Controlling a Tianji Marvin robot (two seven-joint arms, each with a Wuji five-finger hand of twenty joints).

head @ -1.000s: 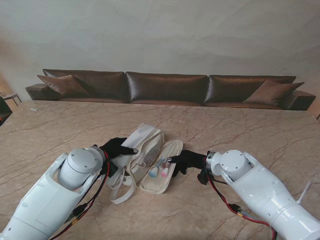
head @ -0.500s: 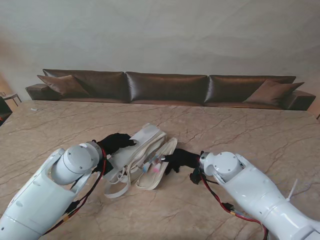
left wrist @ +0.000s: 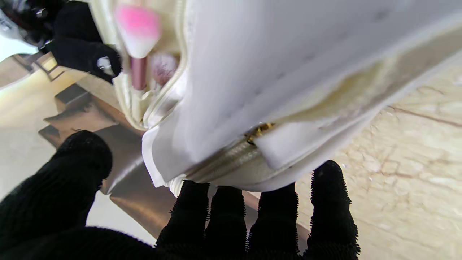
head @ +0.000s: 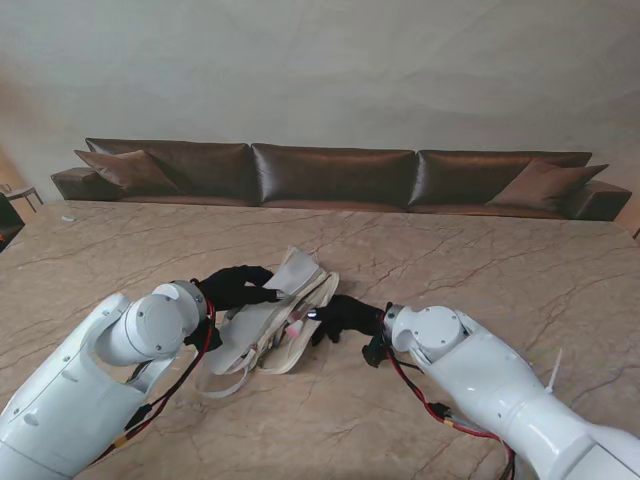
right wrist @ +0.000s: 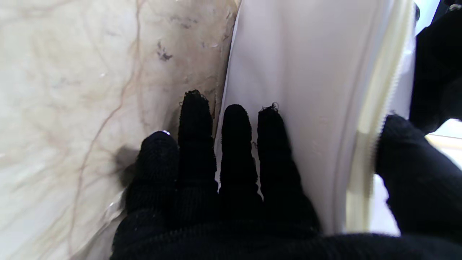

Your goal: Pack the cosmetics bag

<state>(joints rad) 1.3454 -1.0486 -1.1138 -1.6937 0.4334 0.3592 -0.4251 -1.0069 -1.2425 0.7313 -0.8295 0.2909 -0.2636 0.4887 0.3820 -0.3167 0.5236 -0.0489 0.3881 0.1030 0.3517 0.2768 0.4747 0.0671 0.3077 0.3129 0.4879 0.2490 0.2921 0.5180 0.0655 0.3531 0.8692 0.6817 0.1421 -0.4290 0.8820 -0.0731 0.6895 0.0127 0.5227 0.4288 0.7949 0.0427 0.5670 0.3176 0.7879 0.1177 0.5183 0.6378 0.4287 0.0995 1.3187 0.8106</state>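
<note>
A cream cosmetics bag (head: 270,318) lies between my two hands on the marble table, its two halves folded up toward each other. My left hand (head: 236,286) in a black glove holds the left half (left wrist: 288,90) from outside, fingers under it. My right hand (head: 345,317) presses flat against the right half (right wrist: 306,90), thumb over the zipper edge (right wrist: 382,90). Inside the gap a pink-tipped brush (left wrist: 139,32) and a small pink item (head: 297,322) show. The bag's straps (head: 232,358) trail toward me.
The marble table (head: 480,260) stretches around the bag on all sides. A long brown sofa (head: 330,175) runs along the far edge of the table. Red and black cables (head: 440,410) hang along my right forearm.
Both hands have moved inward and lifted the bag's two halves, which were open but already partly raised a second ago. The bag is now nearly folded shut, and it has shifted slightly left.
</note>
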